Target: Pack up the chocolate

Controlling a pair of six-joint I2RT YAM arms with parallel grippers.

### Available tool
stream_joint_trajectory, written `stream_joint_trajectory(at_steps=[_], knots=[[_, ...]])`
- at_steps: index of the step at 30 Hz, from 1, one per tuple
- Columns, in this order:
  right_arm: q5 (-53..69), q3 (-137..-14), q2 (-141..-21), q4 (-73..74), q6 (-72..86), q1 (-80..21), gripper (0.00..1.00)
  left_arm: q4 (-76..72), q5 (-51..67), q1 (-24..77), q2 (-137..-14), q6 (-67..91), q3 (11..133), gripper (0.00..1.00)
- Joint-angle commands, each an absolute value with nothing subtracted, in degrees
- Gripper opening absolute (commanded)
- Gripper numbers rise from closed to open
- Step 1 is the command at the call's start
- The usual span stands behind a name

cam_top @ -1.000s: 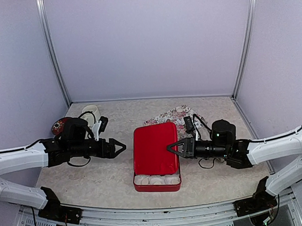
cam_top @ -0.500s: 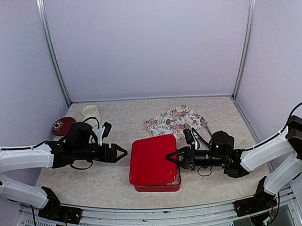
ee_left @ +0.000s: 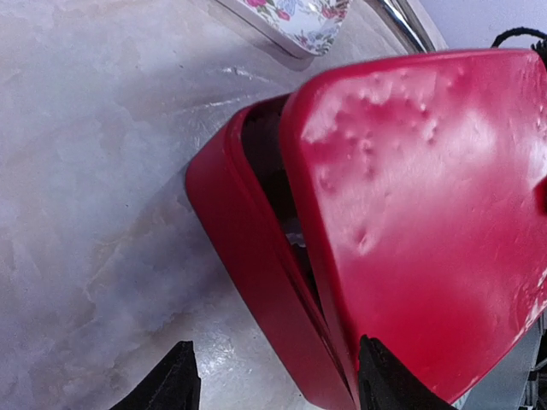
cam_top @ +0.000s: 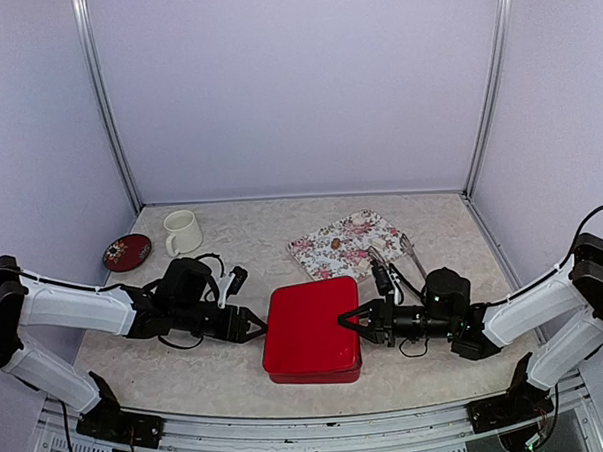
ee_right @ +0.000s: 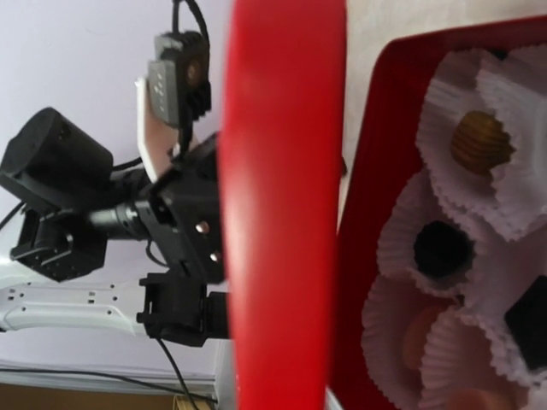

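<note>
The chocolate shows in the right wrist view as a tan piece (ee_right: 479,141) and a dark piece (ee_right: 440,249), each in a white crinkled paper cup inside the red tin box (cam_top: 313,364). The red lid (cam_top: 311,324) lies almost flat over the box, with a gap open at the corner in the left wrist view (ee_left: 273,196). My right gripper (cam_top: 352,319) is shut on the lid's right edge; the lid (ee_right: 282,205) appears edge-on and hides the fingers. My left gripper (cam_top: 254,326) is open, its fingertips either side of the box's left corner (ee_left: 278,384).
A floral tray (cam_top: 347,242) with one small brown candy (cam_top: 334,245) lies behind the box. Metal tongs (cam_top: 411,249) lie at its right. A white mug (cam_top: 183,231) and a red round dish (cam_top: 126,252) stand at the far left.
The right gripper has lowered the raised lid until it lies nearly flat over the box. The left gripper has moved right and down to the box's left edge.
</note>
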State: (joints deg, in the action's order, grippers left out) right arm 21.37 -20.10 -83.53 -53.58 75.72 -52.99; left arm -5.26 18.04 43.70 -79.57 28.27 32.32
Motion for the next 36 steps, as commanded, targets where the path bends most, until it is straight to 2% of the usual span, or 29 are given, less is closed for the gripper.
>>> stream_joint_trajectory(at_steps=[1, 7, 9, 15, 19, 26, 29, 36], knots=[[19.84, -19.03, -81.91, -53.06, 74.87, -51.83, 0.09, -8.03, 18.8, 45.59, -82.47, 27.94, 34.89, 0.58], [18.45, -18.8, -80.23, -48.1, 72.65, -50.1, 0.15, -9.27, 19.53, 47.64, -86.17, 28.39, 36.59, 0.45], [17.8, -18.81, -79.79, -45.96, 71.94, -49.63, 0.18, -9.12, 19.41, 47.89, -86.78, 28.39, 36.88, 0.44], [13.78, -19.32, -76.3, -37.05, 69.16, -49.06, 0.4, -9.12, 19.27, 48.05, -87.77, 28.17, 37.39, 0.43], [11.65, -20.38, -73.42, -30.54, 66.39, -48.66, 0.46, -9.33, 19.25, 48.32, -88.44, 27.93, 37.78, 0.42], [10.13, -20.39, -68.86, -17.77, 62.34, -48.58, 0.66, -7.7, 18.83, 49.15, -89.08, 27.52, 39.75, 0.42], [10.37, -19.19, -67.51, -16.02, 60.85, -48.13, 0.7, -6.24, 18.01, 49.92, -89.27, 27.33, 41.01, 0.43], [17.44, -22.19, -73.9, -18.48, 57.04, -47.3, 0.67, -4.12, 16.86, 51.02, -90.05, 26.92, 43.41, 0.46]])
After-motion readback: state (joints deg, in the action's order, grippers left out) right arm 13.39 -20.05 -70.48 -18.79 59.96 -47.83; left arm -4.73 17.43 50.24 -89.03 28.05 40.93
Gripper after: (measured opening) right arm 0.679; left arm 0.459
